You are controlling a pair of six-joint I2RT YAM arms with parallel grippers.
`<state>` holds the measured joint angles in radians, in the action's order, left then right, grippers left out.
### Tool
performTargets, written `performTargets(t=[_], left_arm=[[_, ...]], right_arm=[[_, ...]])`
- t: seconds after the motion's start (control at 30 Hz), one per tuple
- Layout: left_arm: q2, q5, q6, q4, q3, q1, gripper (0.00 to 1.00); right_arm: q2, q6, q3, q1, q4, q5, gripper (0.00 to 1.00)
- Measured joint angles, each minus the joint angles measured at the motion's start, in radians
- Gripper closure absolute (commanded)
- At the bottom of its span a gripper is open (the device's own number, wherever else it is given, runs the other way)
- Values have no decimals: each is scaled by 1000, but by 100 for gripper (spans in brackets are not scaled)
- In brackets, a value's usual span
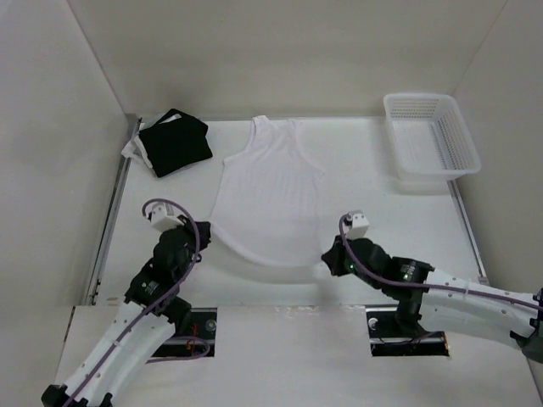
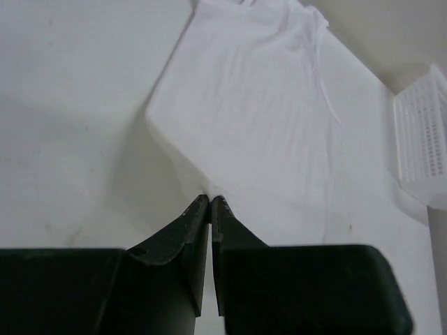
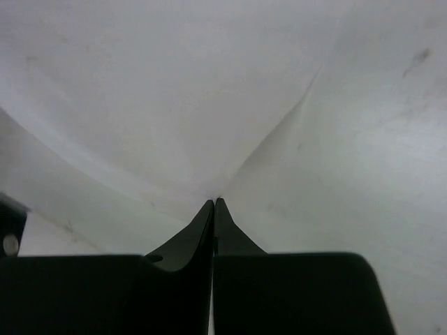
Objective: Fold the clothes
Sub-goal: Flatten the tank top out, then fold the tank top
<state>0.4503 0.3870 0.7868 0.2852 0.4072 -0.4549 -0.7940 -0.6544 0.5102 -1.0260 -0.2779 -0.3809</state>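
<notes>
Left wrist view: the left gripper [image 2: 210, 201] is clamped tight on a near hem corner of the top [image 2: 244, 118]. The right gripper [image 3: 214, 204] pinches the other corner, likely to carry the hem forward together. The top's near hem is lifted off the table [image 1: 373, 220], the rest stretching away from both grippers, neckline farthest.

clothes [image 1: 270, 199] are reading as thin white cloth, matt, faintly see-through, finely wrinkled. black garment [image 1: 174, 142] is showing as matt cloth with white trim. basket [image 1: 422, 181] is looking like white perforated plastic. table [image 1: 399, 220] is showing a smooth matt white top with small scuffs. left gripper [image 2: 210, 201] and right gripper [image 3: 214, 202] fingers are looking like dark matt plastic, slight sheen.
</notes>
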Motion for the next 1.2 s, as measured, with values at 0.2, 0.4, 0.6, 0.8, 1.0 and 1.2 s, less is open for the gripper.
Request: performTargets(t=[0.2, 0.4, 0.6, 0.8, 1.0, 1.2], left_arm=[[-202, -5, 196, 261, -79, -129, 96], [-237, 85, 266, 367, -45, -189, 96], [144, 136, 185, 53, 2, -128, 95], [775, 65, 106, -334, 262, 83, 95], [1314, -17, 68, -480, 782, 185, 93], [1608, -60, 21, -486, 1152, 219, 67]], right_arm=[[41, -278, -81, -279, -113, -51, 100], [45, -353, -27, -320, -158, -78, 99], [-117, -155, 92, 136, -7, 28, 99], [-483, 2, 349, 506, 194, 198, 100], [-915, 64, 769, 687, 271, 323, 99], [-1269, 63, 1181, 761, 268, 356, 58]])
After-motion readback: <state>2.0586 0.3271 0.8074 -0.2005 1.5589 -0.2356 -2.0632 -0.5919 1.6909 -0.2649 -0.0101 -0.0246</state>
